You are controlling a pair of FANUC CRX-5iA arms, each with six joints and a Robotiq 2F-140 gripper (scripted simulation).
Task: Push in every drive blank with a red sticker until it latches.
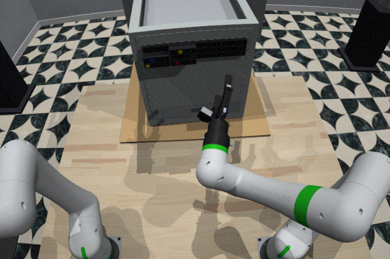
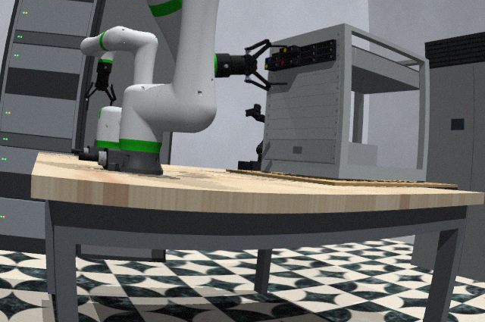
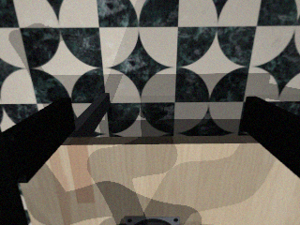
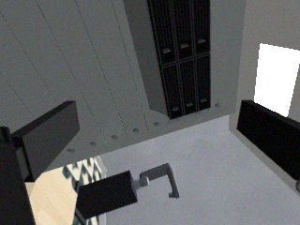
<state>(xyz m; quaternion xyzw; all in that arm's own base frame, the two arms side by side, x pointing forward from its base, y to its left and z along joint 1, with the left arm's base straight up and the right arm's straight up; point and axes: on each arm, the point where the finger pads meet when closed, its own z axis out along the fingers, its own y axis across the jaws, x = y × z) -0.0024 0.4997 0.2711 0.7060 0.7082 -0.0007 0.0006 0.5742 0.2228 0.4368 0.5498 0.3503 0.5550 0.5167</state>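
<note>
Right gripper [image 1: 223, 86] [image 2: 286, 64] [image 4: 159, 112]: fingers wide apart, nothing between them. The gripper is directed at the front of the rack [image 1: 195, 26] [image 2: 343, 114] [image 4: 94, 70], with one finger above the other in the exterior view. Contact between the fingers and the rack cannot be determined. Left gripper [image 2: 100, 104] [image 3: 159, 105]: fingers wide apart, nothing held, directed downward and well apart from the rack.

The rack stands upright on a tan mat [image 1: 132, 130] [image 2: 391, 183], which lies on the desk [image 1: 176, 193] [image 2: 195, 201] [image 3: 211, 178] [image 4: 52, 197]. Dark drive blanks occupy the upper part of its front face. The blank with the red sticker [image 1: 177, 63] [image 2: 282, 62] is located in the lower part of this group, below the upper yellow sticker [image 1: 180, 52] [image 2: 284, 49]. A blue sticker [image 1: 152, 60] [image 2: 269, 59] and a lower yellow sticker [image 1: 147, 66] [image 2: 267, 66] are near the group's outer end. The latch condition of the red-marked blank cannot be determined.
</note>
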